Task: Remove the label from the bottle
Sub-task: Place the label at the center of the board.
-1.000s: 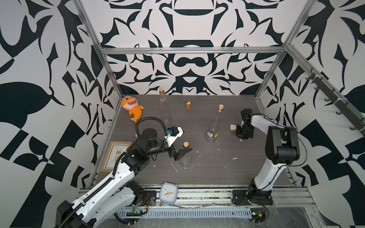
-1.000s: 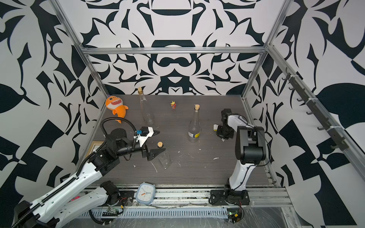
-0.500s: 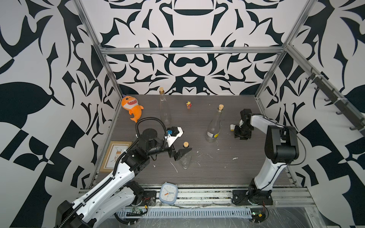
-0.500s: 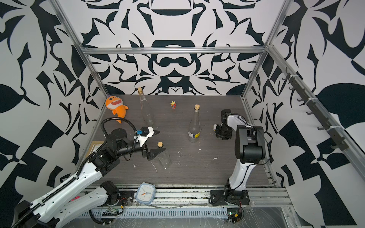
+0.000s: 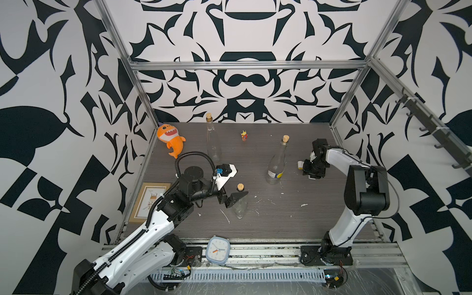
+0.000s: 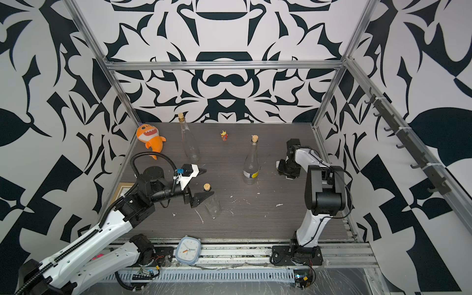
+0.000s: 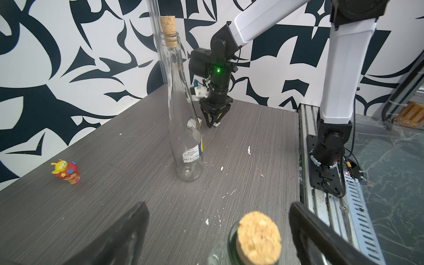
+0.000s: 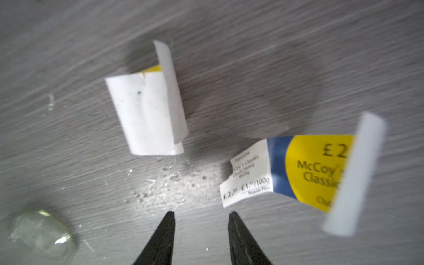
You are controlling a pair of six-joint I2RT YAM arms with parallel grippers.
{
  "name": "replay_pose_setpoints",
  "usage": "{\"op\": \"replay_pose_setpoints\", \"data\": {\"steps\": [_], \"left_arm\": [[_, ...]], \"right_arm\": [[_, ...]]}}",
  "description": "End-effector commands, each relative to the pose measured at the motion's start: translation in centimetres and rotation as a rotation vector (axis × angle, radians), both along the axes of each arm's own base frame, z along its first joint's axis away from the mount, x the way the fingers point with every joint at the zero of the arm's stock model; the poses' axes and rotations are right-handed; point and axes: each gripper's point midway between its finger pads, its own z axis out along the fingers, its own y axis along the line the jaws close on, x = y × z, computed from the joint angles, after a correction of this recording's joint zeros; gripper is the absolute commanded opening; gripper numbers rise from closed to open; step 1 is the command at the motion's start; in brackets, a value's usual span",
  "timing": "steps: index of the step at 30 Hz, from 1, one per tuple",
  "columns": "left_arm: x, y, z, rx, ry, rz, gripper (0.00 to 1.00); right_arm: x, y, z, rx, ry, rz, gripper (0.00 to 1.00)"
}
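**Right gripper [image 8: 200, 214] letting go of a peeled piece.** Over the last second its jaws are parting from nearly together to a narrow gap, and nothing is sitting between the tips. The arm itself is barely shifting in both top views. Two scraps are lying on the table [image 8: 252, 68] just ahead of the tips, both clear of the jaws: a folded white scrap [image 8: 146, 110] and a printed scrap [image 8: 293, 172] in yellow and blue.

Judged from this, one strip is being discarded but the job is not finishing. The bottle [image 7: 183, 114] is standing upright near the right gripper, on the side toward the left arm. It is still carrying a label [image 7: 192, 154] low on its body, with the folded white scrap behind showing through the glass just above.

The left gripper [image 7: 219, 206] is hanging with jaws wide apart, one on each side of the cork [image 7: 259, 238] of a near bottle [image 5: 240, 208], apparently gripping nothing.

**Hard to read.**
- The wrist view over the scraps is smearing, so it cannot be told whether the printed scrap is lying flat or still dropping.
- In both top views the right gripper's tips are hiding beneath its own body.
- The label is showing partly through glass, so how far round it is wrapping is unclear.
- The near bottle is being cut off at the frame edge in the left wrist view.
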Motion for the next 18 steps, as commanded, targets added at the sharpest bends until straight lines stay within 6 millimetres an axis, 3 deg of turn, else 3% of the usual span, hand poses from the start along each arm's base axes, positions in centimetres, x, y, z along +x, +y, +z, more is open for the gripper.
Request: {"op": "replay_pose_setpoints", "data": {"steps": [1,13,16,18], "left_arm": [[-0.1,0.0,0.0,-0.001,-0.012,-0.002,0.99],[0.1,0.1,0.2,0.001,0.002,0.006,0.99],[0.7,0.0,-0.3,0.018,0.015,0.027,0.99],[1.1,-0.1,-0.6,0.031,0.026,0.038,0.99]], "right_arm": [[0.2,-0.2,3.8,-0.022,-0.098,-0.005,0.43],[-0.6,1.2,9.7,0.005,-0.27,0.041,0.48],[-0.6,2.9,11.0,0.046,-0.345,0.107,0.57],[-0.8,3.8,11.7,0.076,-0.386,0.142,0.69]]}}
